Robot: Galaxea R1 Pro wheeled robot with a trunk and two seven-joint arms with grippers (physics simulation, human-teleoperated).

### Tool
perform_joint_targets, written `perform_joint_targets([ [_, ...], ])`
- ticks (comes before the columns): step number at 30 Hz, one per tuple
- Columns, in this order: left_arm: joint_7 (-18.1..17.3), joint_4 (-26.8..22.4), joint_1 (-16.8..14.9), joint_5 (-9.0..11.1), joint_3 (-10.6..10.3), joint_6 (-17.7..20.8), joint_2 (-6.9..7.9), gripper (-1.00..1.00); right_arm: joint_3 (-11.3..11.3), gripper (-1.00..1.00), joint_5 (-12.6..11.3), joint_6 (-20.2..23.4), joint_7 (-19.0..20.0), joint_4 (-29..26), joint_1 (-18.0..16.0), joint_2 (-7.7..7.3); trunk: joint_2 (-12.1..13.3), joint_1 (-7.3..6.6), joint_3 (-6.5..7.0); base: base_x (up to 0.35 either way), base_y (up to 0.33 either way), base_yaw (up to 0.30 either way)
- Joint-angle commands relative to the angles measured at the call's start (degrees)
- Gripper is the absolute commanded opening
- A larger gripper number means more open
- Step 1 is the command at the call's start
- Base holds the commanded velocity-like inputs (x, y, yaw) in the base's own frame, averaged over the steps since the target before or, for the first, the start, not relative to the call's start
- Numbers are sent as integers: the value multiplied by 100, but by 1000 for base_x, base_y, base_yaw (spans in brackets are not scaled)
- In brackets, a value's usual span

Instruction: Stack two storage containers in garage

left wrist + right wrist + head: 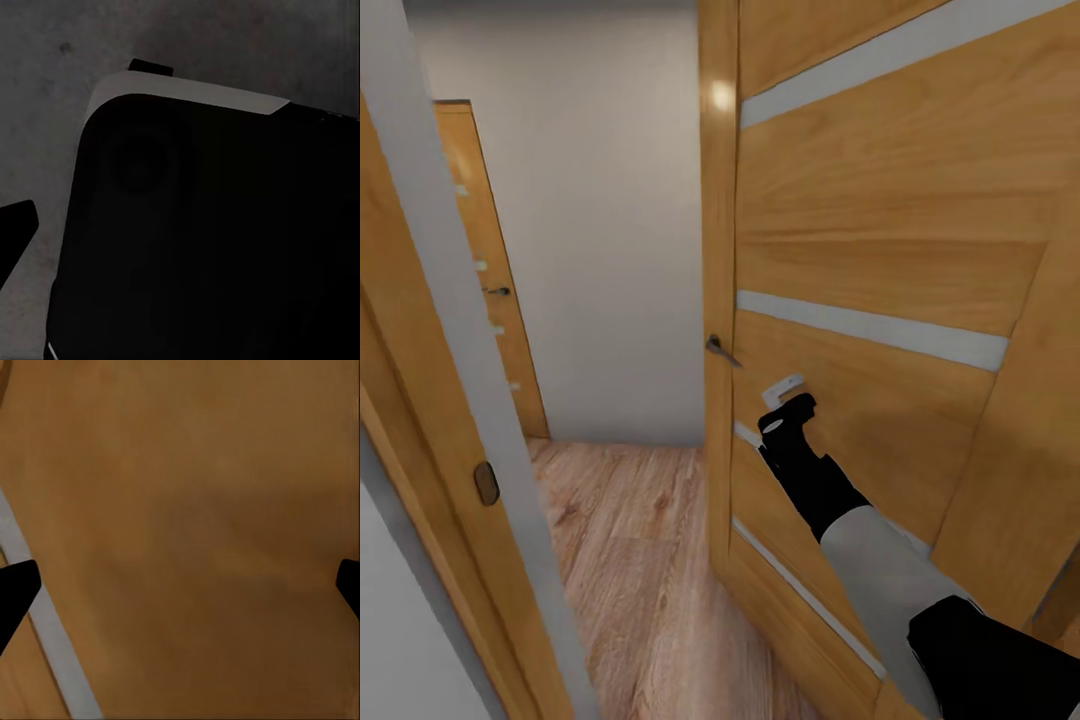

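Spread wide and empty, my right gripper [180, 585] faces the wooden door [880, 250], close against its panel beside a pale stripe [52, 637]. Whether my left gripper is open, I cannot tell; no containers visible.

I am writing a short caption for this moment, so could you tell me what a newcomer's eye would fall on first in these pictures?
The big wooden door with pale horizontal stripes stands out first, swung open on the right of the head view. The right arm reaches up to its face, with the right gripper open just below and right of the dark door handle. Left of the door, a gap shows the light wood plank floor running to a plain pale wall.
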Motion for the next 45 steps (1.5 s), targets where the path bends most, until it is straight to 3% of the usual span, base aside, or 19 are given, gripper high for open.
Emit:
perform_joint_targets([
  [1, 4, -3, 1, 39, -5, -15, 0, 100, -207, 100, 175, 80, -35, -3, -5, 0, -3, 0, -6, 0, -131, 0],
  [33, 4, -11, 1, 52, 0, -15, 9, 100, -163, 100, 146, 2, -92, 103, -5, 0, -3, 0, -6, 0, -43, 0],
  [41, 6, -11, 4, 48, 0, -15, 9, 100, -178, 100, 162, -208, -99, 528, -9, 0, -3, 0, -6, 0, 0, 0],
  [45, 7, -11, 1, 45, -4, -15, 9, 100, -179, 100, 242, -336, -107, 772, -198, 0, -3, 0, -6, 0, 0, 0],
])
